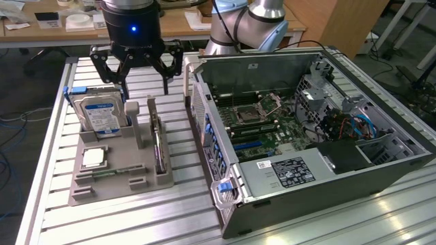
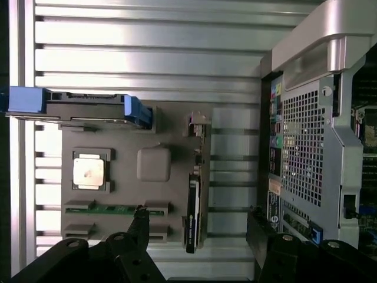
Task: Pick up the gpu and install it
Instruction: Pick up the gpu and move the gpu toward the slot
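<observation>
Slatted alu counter (image 1: 136, 219) carries a grey holder tray (image 1: 102, 191), w/ the open PC case (image 1: 307, 168) just beside it on the exterior view's right. Our pincer (image 1: 140, 76) hangs above the tray's gpu side, spread wide, gripping nothing. We see the gpu (image 1: 158, 145) standing on its long edge in the tray slot nearest the case, prob. so both thin faces are free for a pinch from above. In wrist view the pincer's two sides straddle the card's line w/o touching it. Hard drive (image 1: 101, 115) stands upright in its own slot, not our target.
</observation>
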`<state>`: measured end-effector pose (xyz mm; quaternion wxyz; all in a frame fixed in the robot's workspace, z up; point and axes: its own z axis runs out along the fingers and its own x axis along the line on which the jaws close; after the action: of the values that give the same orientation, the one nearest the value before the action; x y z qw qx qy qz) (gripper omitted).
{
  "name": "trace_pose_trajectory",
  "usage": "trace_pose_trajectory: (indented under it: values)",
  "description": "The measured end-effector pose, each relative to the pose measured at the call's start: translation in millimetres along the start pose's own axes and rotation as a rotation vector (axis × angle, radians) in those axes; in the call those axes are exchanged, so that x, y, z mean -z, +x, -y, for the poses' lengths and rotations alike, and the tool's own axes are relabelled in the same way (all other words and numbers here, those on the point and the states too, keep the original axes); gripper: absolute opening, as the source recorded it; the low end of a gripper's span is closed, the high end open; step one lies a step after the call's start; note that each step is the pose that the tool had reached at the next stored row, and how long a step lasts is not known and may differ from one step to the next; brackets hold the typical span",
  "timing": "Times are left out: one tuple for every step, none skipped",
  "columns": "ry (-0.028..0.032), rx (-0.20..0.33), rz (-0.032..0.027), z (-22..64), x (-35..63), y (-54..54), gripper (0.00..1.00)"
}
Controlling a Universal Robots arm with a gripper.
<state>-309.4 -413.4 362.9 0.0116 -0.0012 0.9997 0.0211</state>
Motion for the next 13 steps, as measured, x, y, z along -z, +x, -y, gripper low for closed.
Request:
trace_pose_trajectory:
  values:
    - [0.0,0.0,-0.0001,0.3,-0.4,0.0,0.76]
    - [-0.0001,0.0,0.0001,0.5,-0.9,0.0,0.76]
    - [-0.0001,0.0,0.0,0.8,-1.3,0.0,0.76]
    - [-0.0001,0.0,0.0001,1.1,-1.9,0.0,0.76]
    - [-0.0002,0.0,0.0002,1.3,-2.5,0.0,0.76]
    - [-0.0002,0.0,0.0002,1.5,-3.0,0.1,0.76]
    - [0.0,0.0,0.0001,1.8,-3.4,0.1,0.76]
    - [-0.0001,0.0,0.0001,1.9,-4.0,0.1,0.76]
    - [-0.0001,0.0,0.0001,2.1,-4.5,0.1,0.76]
    - [-0.0001,0.0,0.0001,2.2,-4.9,0.1,0.76]
    - [-0.0001,0.0,0.0001,2.3,-5.4,0.1,0.76]
    - [-0.0001,0.0,0.0001,2.4,-6.0,0.1,0.76]
    - [-0.0001,0.0,0.0001,2.5,-6.6,0.1,0.76]
